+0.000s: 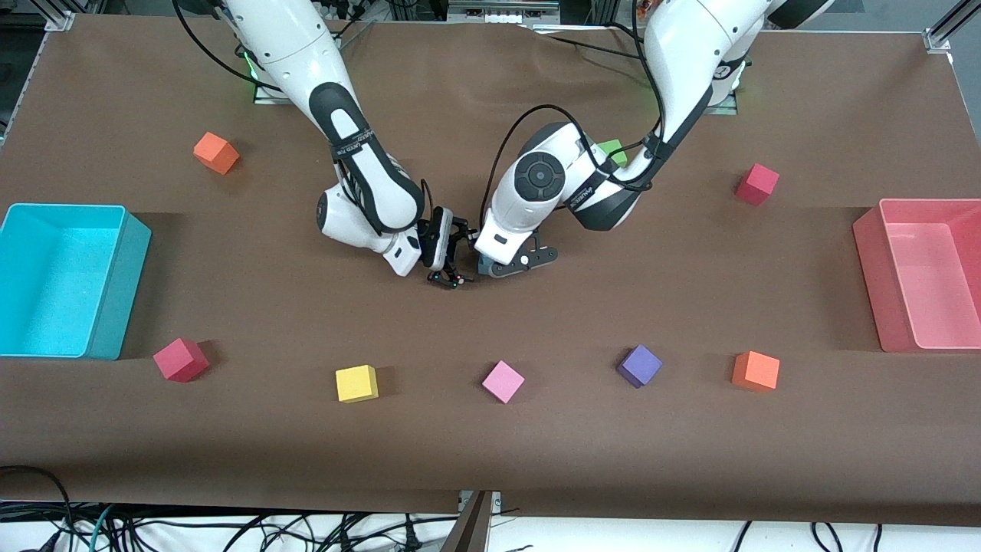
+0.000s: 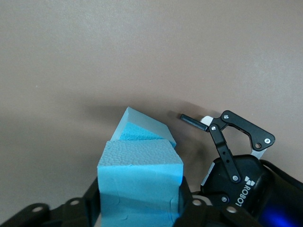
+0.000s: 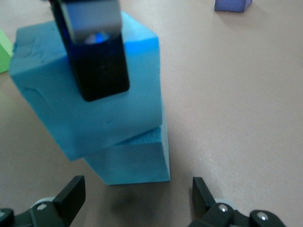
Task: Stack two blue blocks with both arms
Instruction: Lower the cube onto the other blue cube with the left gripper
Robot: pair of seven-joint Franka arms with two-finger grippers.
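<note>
Mid-desk, my left gripper (image 2: 137, 213) straddles the upper blue block (image 3: 90, 94), which sits askew on the lower blue block (image 3: 135, 161); whether it grips, I cannot tell. My right gripper (image 3: 137, 201) gapes released just beside the stack.

1. Upper block (image 3: 137, 94) rests on lower block (image 3: 137, 161), turned askew, at mid-table (image 1: 690, 307).
2. Left gripper (image 1: 498, 267) is over the stack, at the upper block.
3. Right gripper (image 1: 448, 280) is just beside the stack, toward the right arm's end, with its fingers spread and nothing between them.
4. First bin (image 1: 115, 284) is at the right arm's end; second bin (image 1: 866, 268) is at the left arm's end.
5. Row of loose cubes (image 1: 503, 381) lies nearer to the front camera than the stack.
</note>
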